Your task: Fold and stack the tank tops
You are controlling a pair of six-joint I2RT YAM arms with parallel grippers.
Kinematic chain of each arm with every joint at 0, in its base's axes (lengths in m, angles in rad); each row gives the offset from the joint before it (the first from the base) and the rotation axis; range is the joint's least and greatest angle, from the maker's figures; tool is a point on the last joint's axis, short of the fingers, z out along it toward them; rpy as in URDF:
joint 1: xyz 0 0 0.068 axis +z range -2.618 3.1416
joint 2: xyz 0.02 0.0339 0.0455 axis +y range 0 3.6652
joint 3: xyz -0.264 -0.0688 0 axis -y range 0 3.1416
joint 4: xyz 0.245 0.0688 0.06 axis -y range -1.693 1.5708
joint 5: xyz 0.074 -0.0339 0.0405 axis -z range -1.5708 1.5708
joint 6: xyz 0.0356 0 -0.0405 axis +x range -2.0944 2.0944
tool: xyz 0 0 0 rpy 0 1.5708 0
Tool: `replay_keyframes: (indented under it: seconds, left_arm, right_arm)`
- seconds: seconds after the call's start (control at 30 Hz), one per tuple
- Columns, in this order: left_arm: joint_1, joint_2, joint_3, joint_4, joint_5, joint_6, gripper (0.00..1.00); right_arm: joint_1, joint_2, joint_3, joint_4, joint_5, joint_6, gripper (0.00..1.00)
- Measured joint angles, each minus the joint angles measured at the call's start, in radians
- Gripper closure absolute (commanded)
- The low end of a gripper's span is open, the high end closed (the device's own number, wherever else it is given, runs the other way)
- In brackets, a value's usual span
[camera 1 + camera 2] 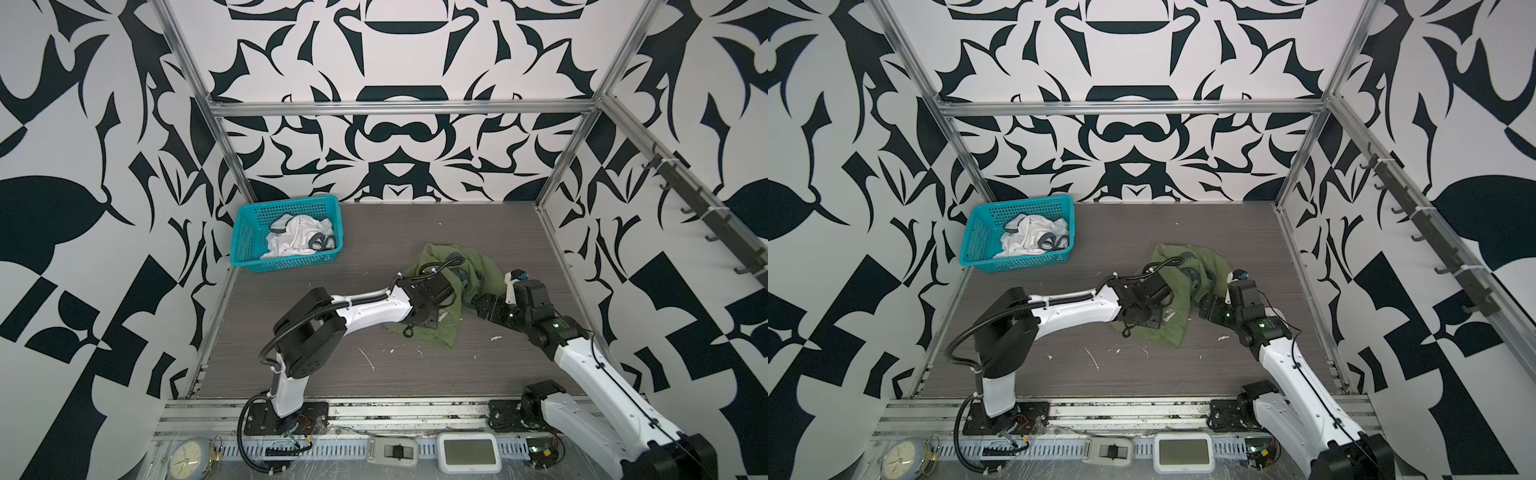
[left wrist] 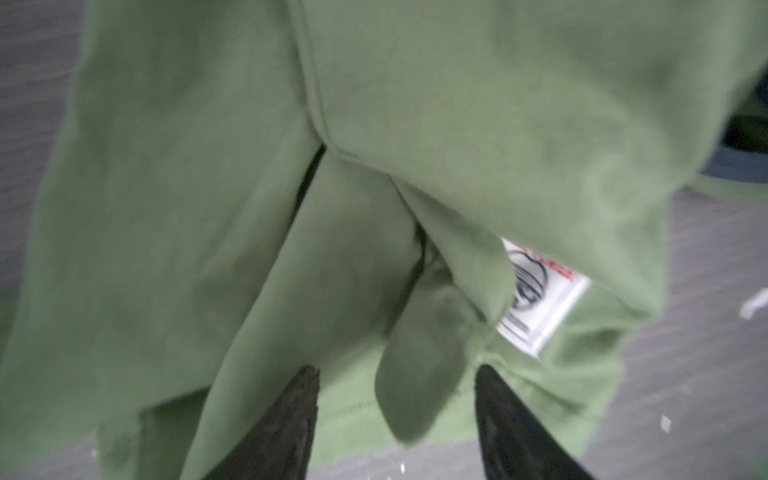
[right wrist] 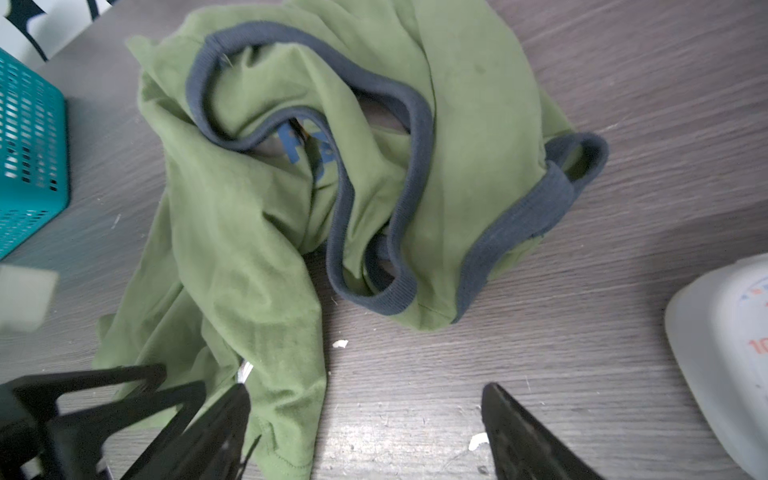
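The olive green tank top lies crumpled on the table right of centre. Its grey-blue trim loops across it in the right wrist view. My left gripper hangs over its near part, jaws apart. A loose fold of green cloth and a white label lie by the fingertips, and neither finger pinches them. My right gripper stands open low over bare table, one finger at the cloth's hem. The white tank top is bunched in the basket.
The teal mesh basket stands at the back left corner, and its wall shows in the right wrist view. Small white scraps dot the table's front. A clock and a white screen device sit on the front rail.
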Motion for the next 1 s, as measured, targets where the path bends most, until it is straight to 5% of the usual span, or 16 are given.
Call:
replay_keyframes:
  seconds: [0.27,0.37,0.77,1.0]
  left_arm:
    - [0.001,0.023,-0.003,0.001,-0.04,-0.01,0.92]
    - [0.001,-0.026,-0.066,0.008,-0.067,-0.015,1.0]
    - [0.008,-0.435,-0.32,0.029,-0.27,-0.06,1.0]
    - [0.029,-0.55,-0.403,0.028,-0.346,-0.083,1.0]
  right_arm:
    - [0.0,0.086,0.005,0.003,0.003,-0.009,0.15]
    - [0.0,0.145,0.026,0.004,0.006,-0.015,0.18]
    - [0.005,0.41,0.185,0.037,0.027,-0.043,0.43]
    - [0.022,0.538,0.228,0.026,0.079,-0.049,0.55]
